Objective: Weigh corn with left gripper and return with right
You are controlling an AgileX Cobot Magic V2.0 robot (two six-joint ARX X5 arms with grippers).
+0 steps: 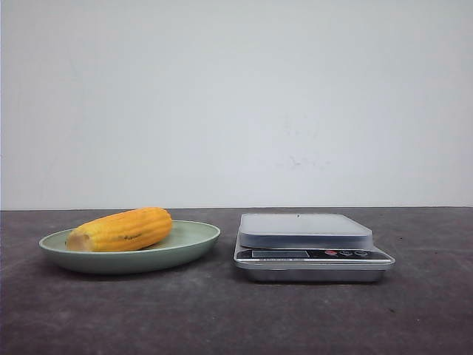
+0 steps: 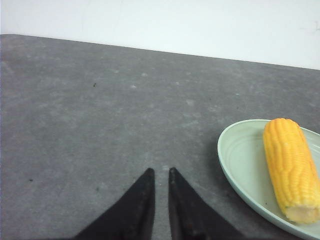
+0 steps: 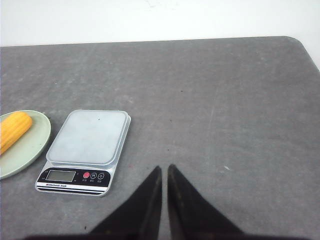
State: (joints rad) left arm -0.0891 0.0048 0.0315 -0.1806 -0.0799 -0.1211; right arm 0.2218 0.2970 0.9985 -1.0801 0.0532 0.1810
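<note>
The corn [image 1: 122, 229], a short yellow-orange cob, lies on its side on the green plate [image 1: 194, 242] at the left of the table. It also shows in the left wrist view [image 2: 292, 167] and the right wrist view [image 3: 12, 130]. My left gripper [image 2: 161, 171] hangs over bare table beside the plate [image 2: 240, 160], its fingers close together and empty. My right gripper [image 3: 164, 167] hangs over bare table beside the scale [image 3: 87, 137], its fingers close together and empty. Neither gripper shows in the front view.
A silver kitchen scale [image 1: 307, 231] with a bare platform stands to the right of the plate, its display and buttons facing the front. The dark grey table [image 1: 222, 318] ends at a white wall behind.
</note>
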